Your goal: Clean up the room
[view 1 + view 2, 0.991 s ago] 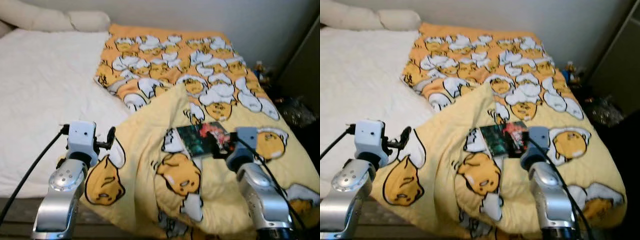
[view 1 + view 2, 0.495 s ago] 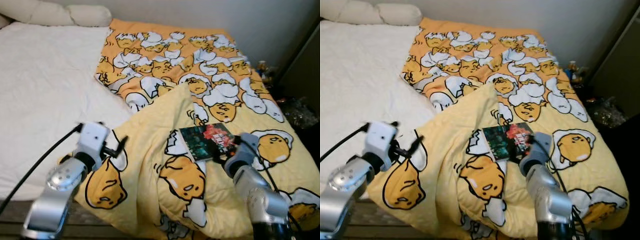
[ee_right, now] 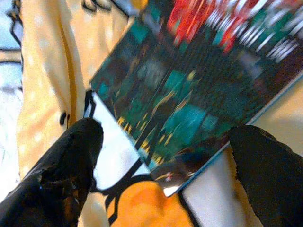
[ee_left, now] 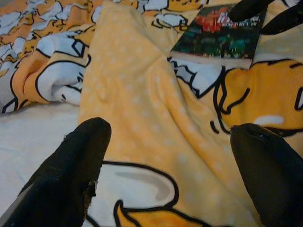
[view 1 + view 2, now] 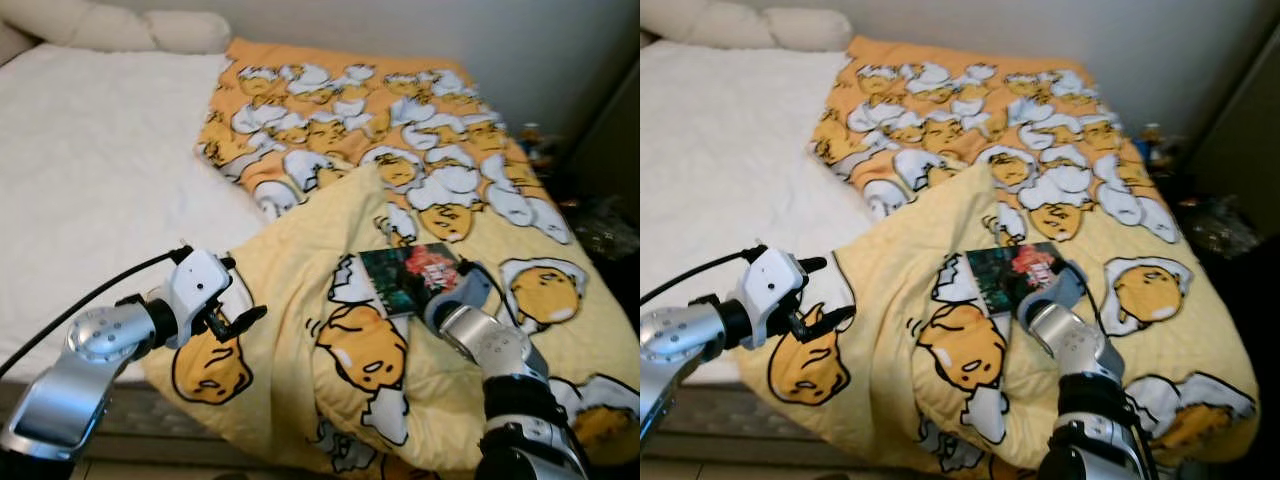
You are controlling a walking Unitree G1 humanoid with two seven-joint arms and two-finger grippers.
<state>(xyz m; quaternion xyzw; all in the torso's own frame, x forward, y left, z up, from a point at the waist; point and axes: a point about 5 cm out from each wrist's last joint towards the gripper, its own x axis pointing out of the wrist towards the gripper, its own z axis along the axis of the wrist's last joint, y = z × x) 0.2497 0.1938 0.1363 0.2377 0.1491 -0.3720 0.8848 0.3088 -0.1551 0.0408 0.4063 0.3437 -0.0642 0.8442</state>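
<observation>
- As you look through the left eye view, the book (image 5: 414,279) lies flat on the yellow patterned blanket (image 5: 300,270), which is bunched over the bed's near corner. The right gripper (image 5: 447,292) sits at the book's near edge, placed, I judge, for a pickup. The left gripper (image 5: 236,312) hangs over the blanket's folded edge, beside the bare white sheet (image 5: 90,180).
- In the right eye view you see the same layout. The right arm's wrist hides the contact point with the book, so finger spread cannot be read here.
- In the left wrist view you get what the head views lack: the left gripper's two fingers (image 4: 71,175) stand wide apart with only blanket between them, gripping nothing. The book lies well ahead, with the right gripper's dark fingertips at its right edge.
- In the right wrist view you see the detail that matters: the right gripper's fingers (image 3: 71,161) are spread wide on either side of the book's near corner, not yet closed on it. The cover is blurred, with red and teal print.
</observation>
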